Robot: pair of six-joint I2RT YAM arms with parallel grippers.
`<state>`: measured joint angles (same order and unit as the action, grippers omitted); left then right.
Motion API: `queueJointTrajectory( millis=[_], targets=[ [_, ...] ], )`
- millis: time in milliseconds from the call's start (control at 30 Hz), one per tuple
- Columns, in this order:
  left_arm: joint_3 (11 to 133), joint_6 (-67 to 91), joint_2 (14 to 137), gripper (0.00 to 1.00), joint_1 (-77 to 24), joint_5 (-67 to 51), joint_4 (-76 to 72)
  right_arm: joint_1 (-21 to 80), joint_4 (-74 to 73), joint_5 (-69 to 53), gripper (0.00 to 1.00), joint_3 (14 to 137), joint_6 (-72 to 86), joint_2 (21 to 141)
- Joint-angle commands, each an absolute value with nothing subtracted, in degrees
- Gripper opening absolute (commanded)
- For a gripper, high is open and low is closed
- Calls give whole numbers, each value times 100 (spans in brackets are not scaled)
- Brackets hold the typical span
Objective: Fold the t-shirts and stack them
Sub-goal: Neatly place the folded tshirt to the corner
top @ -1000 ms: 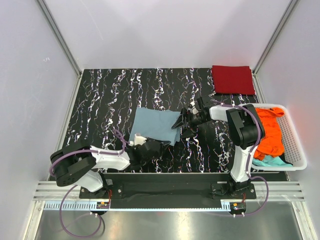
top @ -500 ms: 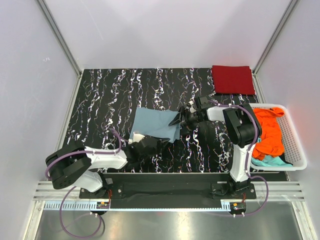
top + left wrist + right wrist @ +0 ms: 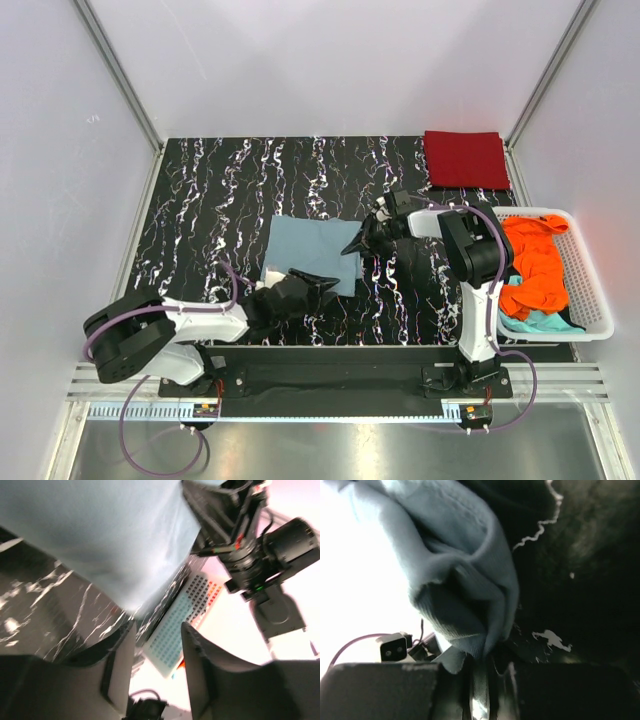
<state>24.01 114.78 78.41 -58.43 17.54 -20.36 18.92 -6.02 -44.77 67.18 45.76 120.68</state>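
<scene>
The black marbled table sits inside a white-walled cell, and your grey-blue t-shirt lies folded flat near its middle. Your right gripper is clenched on the shirt's right edge; the wrist view shows a bunched fold of cloth pinched tight between the fingers. Your left gripper sits at the shirt's near edge, jaws parted with nothing between them. The dark red t-shirt lies folded in the far right corner. The orange t-shirt and teal t-shirt lie crumpled in the white basket on the right.
</scene>
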Motion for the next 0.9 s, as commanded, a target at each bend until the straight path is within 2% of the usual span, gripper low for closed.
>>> queueJointTrajectory(
  millis=[0, 167, 233, 400, 733, 867],
  targets=[
    [2119, 11086, 7471, 47, -5705, 1267, -2338, 1916, -1631, -3440, 9, 7318, 3957, 11909],
    [2118, 9504, 6602, 48, -5117, 572, -1663, 1916, -3119, -1954, 0, 8015, 2656, 11585],
    [2267, 8476, 6443, 47, -4905, 37, -1635, 1916, -3549, -1285, 0, 8252, 2305, 11479],
    [3005, 6272, 6205, 50, -4518, -745, -432, 1916, -4157, -170, 0, 8893, 1611, 11198],
    [3726, 4729, 6521, 51, -3973, -1835, -158, 1749, -5123, 2107, 0, 11081, 28, 11548],
    [3700, 4395, 6495, 51, -3631, -2241, -141, 1451, -5325, 2224, 0, 12039, -676, 11925]
  ],
)
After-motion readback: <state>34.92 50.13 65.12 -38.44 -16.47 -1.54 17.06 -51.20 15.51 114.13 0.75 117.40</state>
